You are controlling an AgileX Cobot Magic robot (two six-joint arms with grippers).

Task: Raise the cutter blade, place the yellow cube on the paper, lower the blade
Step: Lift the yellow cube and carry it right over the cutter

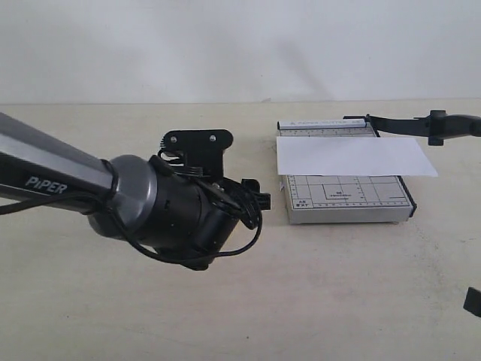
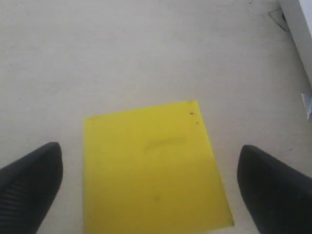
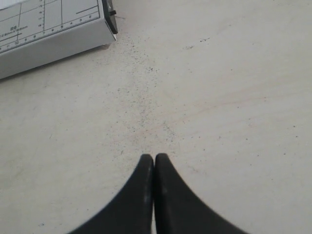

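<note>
**Left arm.** The left arm (image 1: 113, 192) enters from the left edge of the exterior view. Its silver link slopes down to a black wrist pointed at the table (image 1: 338, 293). In that view the wrist hides everything beneath it. The left gripper (image 2: 148, 146) is spread wide, and each finger (image 2: 34, 180) stands clear of the load, with bare table visible in both gaps.

**Yellow cube.** The yellow cube (image 2: 151, 170) rests on the table between the left fingers and touches neither of them. It is well to the left of the cutter board (image 1: 346, 197) and is not on the paper (image 1: 353, 156).

**Cutter.** The paper lies across the grey gridded board, and its right end overhangs the board's right edge. The cutter blade (image 1: 406, 124) sticks out to the right from the far right corner of the board. Its thick handle end (image 1: 455, 124) extends beyond the board's right end. The exterior view does not show how far the blade stands off the board.

**Right arm.** Only a small black part is visible at the lower right corner of the exterior view. The right gripper (image 3: 154, 157) has its two fingers pressed together with nothing between them. It sits over bare table, near one corner of the board (image 3: 53, 41).
</note>
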